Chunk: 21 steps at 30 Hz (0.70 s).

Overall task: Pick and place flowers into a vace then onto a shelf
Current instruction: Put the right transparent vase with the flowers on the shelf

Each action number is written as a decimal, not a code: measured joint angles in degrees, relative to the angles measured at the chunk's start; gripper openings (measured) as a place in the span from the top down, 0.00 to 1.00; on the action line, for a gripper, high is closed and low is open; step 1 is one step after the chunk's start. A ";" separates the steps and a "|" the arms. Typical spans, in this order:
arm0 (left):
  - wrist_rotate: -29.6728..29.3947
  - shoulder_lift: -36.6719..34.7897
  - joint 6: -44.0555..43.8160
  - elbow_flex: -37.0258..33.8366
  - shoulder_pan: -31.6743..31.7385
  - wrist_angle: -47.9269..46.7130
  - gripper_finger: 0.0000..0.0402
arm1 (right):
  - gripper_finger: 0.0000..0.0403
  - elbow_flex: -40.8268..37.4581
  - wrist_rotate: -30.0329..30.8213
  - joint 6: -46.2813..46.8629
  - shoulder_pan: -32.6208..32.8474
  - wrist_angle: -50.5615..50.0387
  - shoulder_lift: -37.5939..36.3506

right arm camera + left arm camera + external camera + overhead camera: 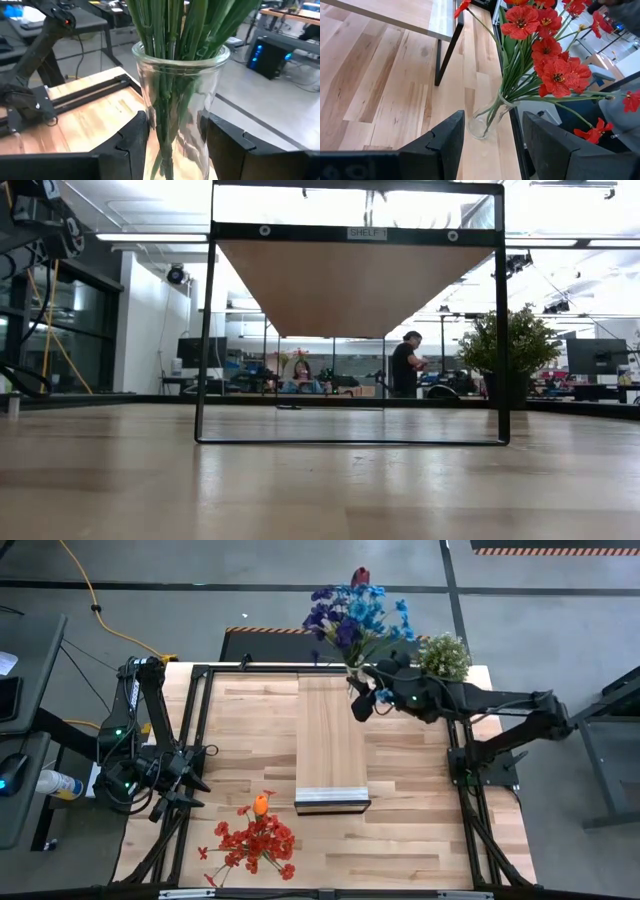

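My right end effector [358, 692] is clamped on the glass vase [179, 107] of blue flowers [358, 615], at the shelf's [332, 740] far edge. My left end effector [178, 790] waits with fingers apart at the desk's [420, 830] left edge.

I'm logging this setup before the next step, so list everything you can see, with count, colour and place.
blue flowers: one bunch, blue and purple, in glass vase at table's far edge
red flowers: one bunch, red plus one orange head, near-left tabletop
shelf: one, light wood, table centre
potted plant: one, pale green, far right
right gripper: dark, closed around the glass vase
left gripper: dark, open, beside the red flowers
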 joint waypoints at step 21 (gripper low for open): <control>0.00 0.00 0.00 0.00 -0.02 0.00 0.42 | 0.60 -18.76 -18.21 -5.21 -10.86 30.67 0.22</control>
